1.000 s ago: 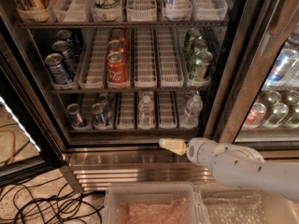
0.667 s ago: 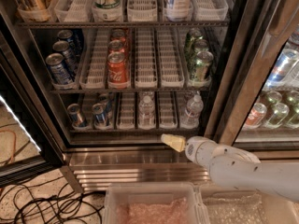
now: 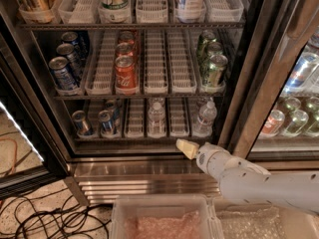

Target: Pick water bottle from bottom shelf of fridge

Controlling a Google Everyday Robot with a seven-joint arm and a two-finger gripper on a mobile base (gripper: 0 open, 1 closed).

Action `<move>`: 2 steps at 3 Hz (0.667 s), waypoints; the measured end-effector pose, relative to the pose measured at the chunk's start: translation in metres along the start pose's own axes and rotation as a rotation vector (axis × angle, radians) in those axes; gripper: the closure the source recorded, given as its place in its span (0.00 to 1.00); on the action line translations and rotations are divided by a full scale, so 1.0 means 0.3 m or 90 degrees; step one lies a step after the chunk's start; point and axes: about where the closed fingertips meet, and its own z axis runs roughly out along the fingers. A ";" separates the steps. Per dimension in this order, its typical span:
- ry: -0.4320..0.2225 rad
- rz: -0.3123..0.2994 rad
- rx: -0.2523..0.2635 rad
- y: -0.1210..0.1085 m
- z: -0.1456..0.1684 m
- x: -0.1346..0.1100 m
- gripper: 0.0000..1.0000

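The gripper (image 3: 187, 148), open or closed unclear, hovers below the fridge's (image 3: 242, 103) bottom shelf (image 3: 124, 139), where the right-hand water bottle (image 3: 206, 117) stands: probably light, thin-walled and slippery, best gripped mid-body.

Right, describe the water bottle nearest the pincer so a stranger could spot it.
In the fridge, go to the bottom shelf, above the steel base. The water bottle stands in the rightmost lane, up and right of the pincer. It is clear with a white cap, unlike the cans at left; a second bottle stands mid-shelf.
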 end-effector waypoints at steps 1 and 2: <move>-0.017 -0.021 0.011 -0.001 0.006 -0.011 0.30; -0.028 -0.056 0.036 -0.024 0.011 -0.018 0.31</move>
